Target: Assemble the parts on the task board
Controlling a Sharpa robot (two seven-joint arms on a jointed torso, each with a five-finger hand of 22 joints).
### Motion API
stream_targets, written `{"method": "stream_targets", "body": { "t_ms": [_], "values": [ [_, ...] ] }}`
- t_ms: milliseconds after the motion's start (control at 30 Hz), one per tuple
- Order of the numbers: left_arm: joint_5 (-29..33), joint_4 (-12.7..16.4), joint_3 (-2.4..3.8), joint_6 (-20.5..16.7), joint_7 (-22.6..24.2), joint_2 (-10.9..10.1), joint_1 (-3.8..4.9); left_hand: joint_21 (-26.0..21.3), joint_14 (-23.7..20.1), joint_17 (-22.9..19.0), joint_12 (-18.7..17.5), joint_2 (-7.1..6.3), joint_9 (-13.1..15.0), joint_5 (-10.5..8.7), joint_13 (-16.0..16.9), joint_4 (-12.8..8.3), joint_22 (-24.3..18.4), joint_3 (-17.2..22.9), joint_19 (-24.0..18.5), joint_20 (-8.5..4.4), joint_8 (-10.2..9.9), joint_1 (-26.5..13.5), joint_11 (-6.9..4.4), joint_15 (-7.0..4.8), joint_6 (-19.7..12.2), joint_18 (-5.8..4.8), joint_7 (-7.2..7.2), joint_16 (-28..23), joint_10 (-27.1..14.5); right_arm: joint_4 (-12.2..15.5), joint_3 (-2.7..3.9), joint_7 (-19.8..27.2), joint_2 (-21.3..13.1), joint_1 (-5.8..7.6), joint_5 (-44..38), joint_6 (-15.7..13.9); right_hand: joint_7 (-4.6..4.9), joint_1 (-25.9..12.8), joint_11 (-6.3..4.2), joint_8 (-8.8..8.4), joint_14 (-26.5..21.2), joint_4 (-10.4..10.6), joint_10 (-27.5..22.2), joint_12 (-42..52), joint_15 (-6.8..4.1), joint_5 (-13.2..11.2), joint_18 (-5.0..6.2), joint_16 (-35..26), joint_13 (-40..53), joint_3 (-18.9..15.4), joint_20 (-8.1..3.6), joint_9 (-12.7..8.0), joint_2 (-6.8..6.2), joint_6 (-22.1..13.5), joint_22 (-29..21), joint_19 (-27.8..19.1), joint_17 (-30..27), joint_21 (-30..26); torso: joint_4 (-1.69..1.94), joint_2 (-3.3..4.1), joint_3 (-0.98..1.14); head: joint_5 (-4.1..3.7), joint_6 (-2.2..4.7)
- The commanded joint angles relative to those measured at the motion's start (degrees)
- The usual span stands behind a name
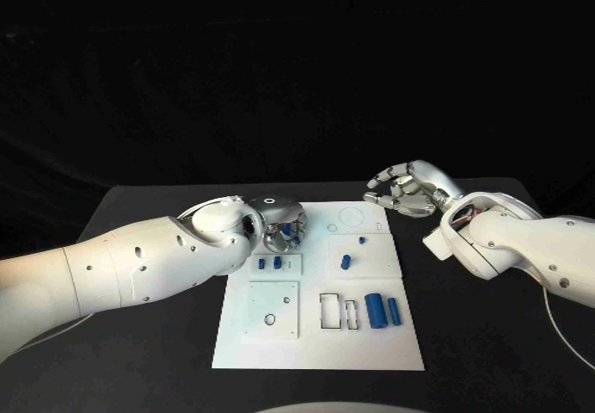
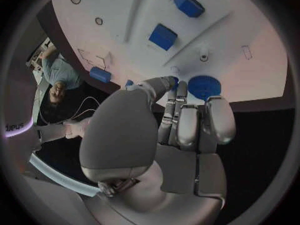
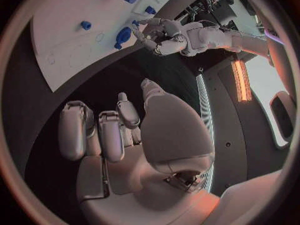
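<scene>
The white task board [image 1: 320, 344] lies in the middle of the black table. My left hand [image 1: 279, 222] is bent over its far left corner, where thumb and fingers hold a small blue part [image 2: 205, 86] just above the board's edge [image 2: 250, 92]. The right wrist view also shows that hand [image 3: 161, 35] with the blue part [image 3: 123, 36] at its fingertips. My right hand [image 1: 404, 191] hovers off the board's far right corner, fingers apart and loosely bent, nothing in it [image 3: 112, 135].
Two blue cylinders [image 1: 383, 311] lie at the board's near right beside two rectangular slots [image 1: 340, 311]. Two small blue blocks [image 1: 272, 262] sit on the left, and a blue peg [image 1: 346, 260] stands mid-board. Bare black table [image 1: 496, 361] lies on both sides.
</scene>
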Motion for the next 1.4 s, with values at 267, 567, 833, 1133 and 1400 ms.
{"method": "stream_targets", "body": {
  "t_ms": [267,567,833,1133,1400],
  "values": [
    [4.6,4.5,1.6,-1.3,0.3,-4.5,0.38,0.4,0.2,-0.6,-0.8,-0.64,0.1,-0.38,0.1,0.1,0.2,-0.5,0.3,0.21,-0.7,-2.0,0.03,-0.17,0.5,-1.03,0.11,0.1,0.9,-0.2,0.0,0.3,0.0,-0.22,-0.7,0.1,-0.02,0.5,-0.16,0.22,3.1,0.1,-0.1,-0.1,-0.28,0.2,0.54,-0.4,0.0,0.2,-0.01,-0.1,-0.01,-0.3,5.4,-0.6,3.4,-0.3,0.28,-0.24,-0.03,-0.05,0.27],
    [5.5,4.3,1.51,0.6,-0.2,-6.0,0.27,0.5,0.1,-0.8,-0.9,-0.67,0.1,-0.38,0.2,0.2,0.3,-0.6,0.3,0.19,-0.7,-2.2,0.0,-0.19,0.6,-1.05,0.06,0.1,1.0,-0.2,0.0,0.3,-0.1,-0.26,-0.7,0.2,-0.02,0.5,-0.16,0.22,3.1,0.1,-0.1,-0.1,-0.28,0.2,0.54,-0.4,0.0,0.2,-0.01,-0.1,-0.01,-0.3,5.4,-0.6,3.4,-0.3,0.24,-0.11,-0.06,-0.04,0.06],
    [5.9,2.7,1.19,1.1,0.0,-5.8,-0.3,0.5,0.1,-1.0,-1.0,-0.69,0.1,-0.38,0.2,0.2,0.2,-0.6,0.3,0.18,-0.7,-2.2,-0.02,-0.2,0.6,-1.04,0.03,0.0,1.0,-0.2,0.0,0.3,-0.1,-0.29,-0.7,0.2,-0.02,0.5,-0.16,0.22,3.1,0.1,-0.1,-0.1,-0.28,0.2,0.54,-0.4,0.0,0.2,-0.01,-0.1,-0.01,-0.3,5.4,-0.6,3.4,-0.3,0.22,-0.13,-0.07,-0.28,-0.12],
    [5.8,1.7,1.05,3.0,-0.7,-5.3,-0.61,0.5,0.0,-1.1,-1.1,-0.75,0.1,-0.48,0.2,0.2,0.2,-0.6,0.3,0.14,-0.7,-2.4,-0.04,-0.21,0.7,-1.02,0.01,0.0,1.1,-0.1,0.0,0.3,-0.1,-0.31,-0.8,0.1,-0.02,0.5,-0.16,0.22,3.1,0.1,-0.1,-0.1,-0.28,0.2,0.54,-0.4,0.0,0.2,-0.01,-0.1,-0.01,-0.3,5.4,-0.6,3.4,-0.3,0.12,-0.2,-0.01,-0.08,-0.43],
    [5.5,1.3,1.03,3.6,-1.1,-5.4,-0.65,0.4,0.0,-1.2,-1.1,-0.77,0.1,-0.51,0.2,0.2,0.1,-0.7,0.2,0.14,-0.8,-2.4,-0.05,-0.22,0.7,-1.0,0.0,-0.1,1.1,-0.1,0.0,0.3,-0.1,-0.31,-0.8,0.0,-0.02,0.5,-0.16,0.22,3.1,0.1,-0.1,-0.1,-0.28,0.2,0.54,-0.4,0.0,0.2,-0.01,-0.1,-0.01,-0.3,5.4,-0.6,3.4,-0.3,0.18,-0.18,-0.02,-0.17,-0.49]
  ]
}}
